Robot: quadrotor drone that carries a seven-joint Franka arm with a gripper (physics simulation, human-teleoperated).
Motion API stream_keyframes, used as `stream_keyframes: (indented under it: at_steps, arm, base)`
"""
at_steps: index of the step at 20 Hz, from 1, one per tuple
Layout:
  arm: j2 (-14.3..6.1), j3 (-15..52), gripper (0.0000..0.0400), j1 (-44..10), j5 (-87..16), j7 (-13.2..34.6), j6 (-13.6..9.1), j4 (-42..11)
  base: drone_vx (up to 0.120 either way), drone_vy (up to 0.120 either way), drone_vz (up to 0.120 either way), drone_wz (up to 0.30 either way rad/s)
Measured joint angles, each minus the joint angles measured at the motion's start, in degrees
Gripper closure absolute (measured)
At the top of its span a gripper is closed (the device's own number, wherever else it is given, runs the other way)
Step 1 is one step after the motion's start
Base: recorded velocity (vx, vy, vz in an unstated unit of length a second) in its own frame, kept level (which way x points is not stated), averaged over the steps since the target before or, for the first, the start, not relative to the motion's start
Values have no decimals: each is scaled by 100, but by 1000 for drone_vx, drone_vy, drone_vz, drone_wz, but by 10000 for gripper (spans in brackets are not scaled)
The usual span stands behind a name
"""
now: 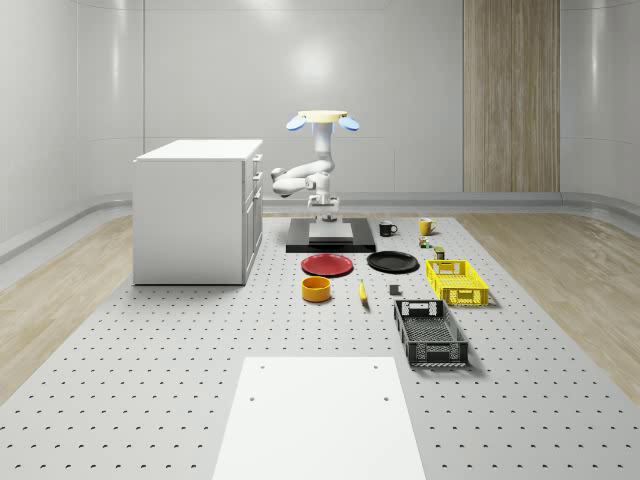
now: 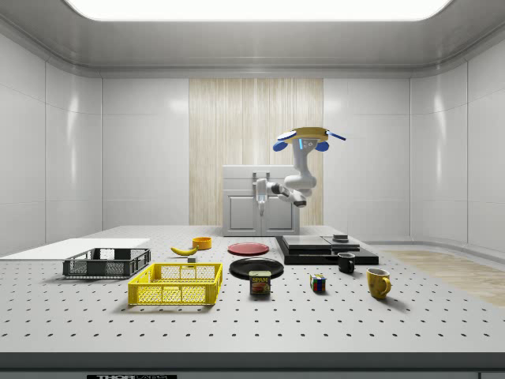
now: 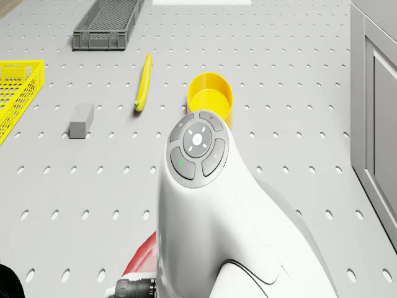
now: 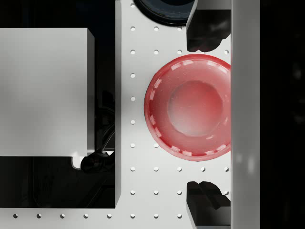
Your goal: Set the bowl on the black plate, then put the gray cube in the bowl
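We see a perforated gray counter (image 1: 150, 380), pale glossy wall panels (image 1: 200, 80), 1 wood-grain wall panel (image 1: 510, 95), a white cabinet (image 1: 195, 210), wood flooring (image 1: 60, 290), and an overhead ceiling light (image 2: 256, 8).

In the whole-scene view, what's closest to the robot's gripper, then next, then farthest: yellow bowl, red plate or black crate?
The drone hovers over the black platform.
1. red plate, below the gripper.
2. yellow bowl, just in front of the plate.
3. black crate, front right in that view.

bowl (image 1: 317, 289) just before plate (image 1: 327, 264), banana (image 1: 362, 292) beside
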Motion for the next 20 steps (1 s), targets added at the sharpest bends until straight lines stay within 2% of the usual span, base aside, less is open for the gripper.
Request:
stream_keyframes:
  at_steps: [10,18,20]
  arm:
    - [-232,58,0,-66,112,61,215,14]
    - [-402,97,0,-112,191,103,373,24]
    - [-442,106,0,-123,210,113,410,27]
  base:
    - [120,0,0,0]
    - [120,0,-120,0]
    - [120,0,-20,0]
